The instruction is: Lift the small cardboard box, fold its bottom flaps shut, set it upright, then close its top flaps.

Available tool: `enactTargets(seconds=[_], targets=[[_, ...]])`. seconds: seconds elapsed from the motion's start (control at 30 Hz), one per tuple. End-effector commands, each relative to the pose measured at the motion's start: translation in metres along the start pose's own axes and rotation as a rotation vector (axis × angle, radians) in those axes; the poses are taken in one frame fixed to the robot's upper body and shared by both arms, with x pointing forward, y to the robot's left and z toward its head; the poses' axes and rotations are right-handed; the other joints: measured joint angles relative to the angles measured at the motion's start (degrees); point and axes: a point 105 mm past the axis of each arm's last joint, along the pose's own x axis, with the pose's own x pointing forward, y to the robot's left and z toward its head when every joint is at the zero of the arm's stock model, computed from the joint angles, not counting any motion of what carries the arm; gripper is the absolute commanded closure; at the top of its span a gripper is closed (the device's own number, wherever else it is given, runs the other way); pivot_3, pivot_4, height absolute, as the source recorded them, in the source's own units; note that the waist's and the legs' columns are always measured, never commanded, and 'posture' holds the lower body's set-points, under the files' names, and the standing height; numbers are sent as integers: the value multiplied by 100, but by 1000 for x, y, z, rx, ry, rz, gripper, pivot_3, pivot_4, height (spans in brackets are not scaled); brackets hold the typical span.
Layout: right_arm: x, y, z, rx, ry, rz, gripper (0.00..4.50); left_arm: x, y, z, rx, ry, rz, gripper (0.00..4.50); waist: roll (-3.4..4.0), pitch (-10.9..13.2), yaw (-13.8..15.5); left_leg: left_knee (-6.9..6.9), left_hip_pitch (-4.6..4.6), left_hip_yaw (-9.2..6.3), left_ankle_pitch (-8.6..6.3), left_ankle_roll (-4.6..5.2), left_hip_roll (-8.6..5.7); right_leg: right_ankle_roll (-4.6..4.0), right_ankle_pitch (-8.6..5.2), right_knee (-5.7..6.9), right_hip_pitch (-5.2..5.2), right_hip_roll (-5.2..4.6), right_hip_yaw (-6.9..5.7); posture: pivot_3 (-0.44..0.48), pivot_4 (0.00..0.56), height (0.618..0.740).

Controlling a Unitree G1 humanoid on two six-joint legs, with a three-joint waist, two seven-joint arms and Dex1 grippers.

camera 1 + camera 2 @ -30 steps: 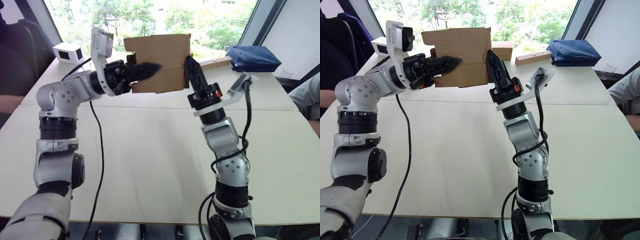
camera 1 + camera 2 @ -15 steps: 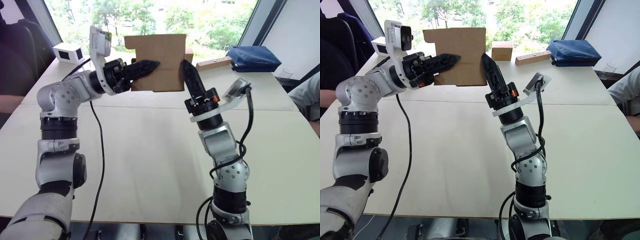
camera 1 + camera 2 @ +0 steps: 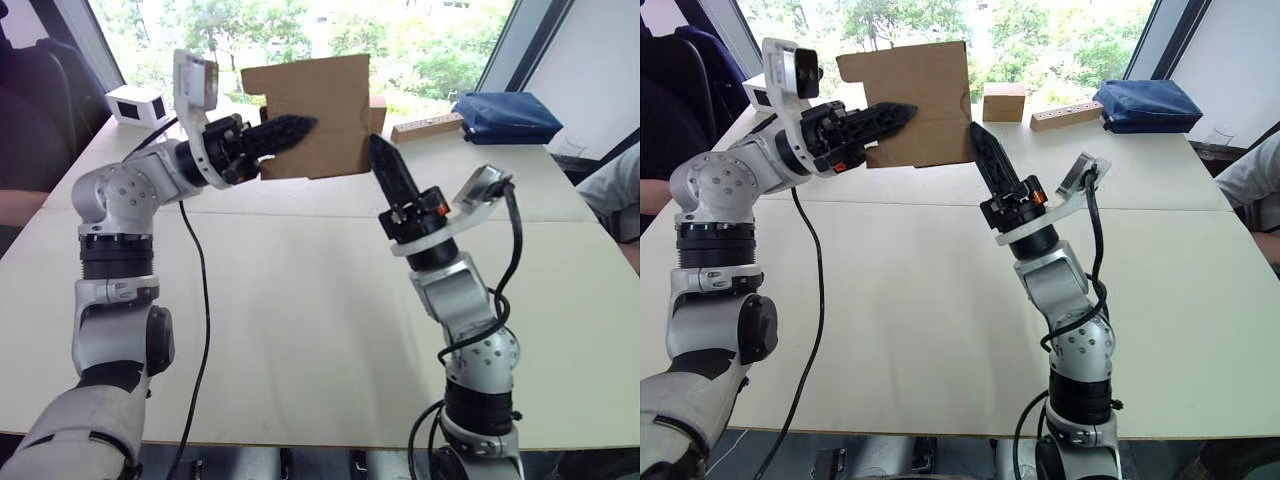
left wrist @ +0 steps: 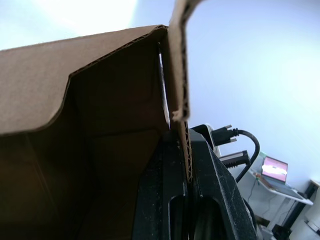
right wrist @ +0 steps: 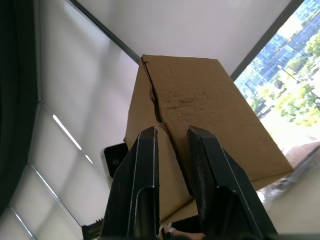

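Note:
I hold the small cardboard box (image 3: 325, 110) in the air over the far side of the table, slightly tilted. My left gripper (image 3: 300, 126) is shut on its near wall; in the left wrist view the fingers (image 4: 157, 200) clamp a corrugated edge (image 4: 179, 75), with the box's brown inside beside it. My right gripper (image 3: 376, 143) points up at the box's lower right corner. In the right wrist view its fingers (image 5: 145, 165) stand a narrow gap apart, and the box (image 5: 200, 105) with a split seam lies just beyond the tips. I cannot tell bottom flaps from top flaps.
On the white table (image 3: 300, 300), a white box with a dark panel (image 3: 135, 103) stands at the far left. A small brown cube (image 3: 1002, 100), a wooden block with holes (image 3: 425, 128) and a blue bag (image 3: 505, 115) line the far edge. A person's arm (image 3: 610, 190) shows at the right.
The box has risen a little and tilted. My right gripper has slid from the box's right side down to its lower right corner, and that arm has swung rightward.

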Motion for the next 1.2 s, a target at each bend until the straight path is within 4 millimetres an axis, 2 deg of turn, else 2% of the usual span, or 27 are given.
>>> enactTargets(seconds=[0.03,0.1,0.23,0.53,0.77,0.93,1.2], targets=[[-1,8,16,-30,-44,40,4108,4,-9,14,47,-19,-38,4500,0,0,1,0,0,0,0,0,0,0,0,0,0,0,0,0,150,740],[-2,6,19,-31,-54,35,4439,5,-10,12,46,-14,-40,4500,0,0,0,0,0,0,0,0,0,0,0,0,0,1,0,0,150,740],[-2,5,22,-30,-72,28,4439,4,-11,12,44,-9,-44,4500,0,0,-1,0,0,0,0,0,1,0,0,0,0,1,0,0,150,740],[9,11,4,-140,89,93,4439,8,-15,1,27,54,-79,4500,0,0,0,0,0,0,0,1,0,0,0,1,-1,1,0,0,150,740],[8,15,-5,-169,160,145,4439,7,-13,-5,17,78,-86,4500,0,0,4,0,0,0,-3,5,0,0,0,0,-1,1,0,0,150,740],[3,18,-19,-190,247,167,4439,8,-13,-9,8,111,-107,4500,0,0,6,0,0,1,-2,4,0,0,0,0,-1,1,0,0,150,740],[3,18,-18,-213,248,159,4439,8,-12,-12,6,150,-116,4500,0,0,8,0,-1,1,-3,5,0,0,0,0,-1,1,0,0,150,740]])
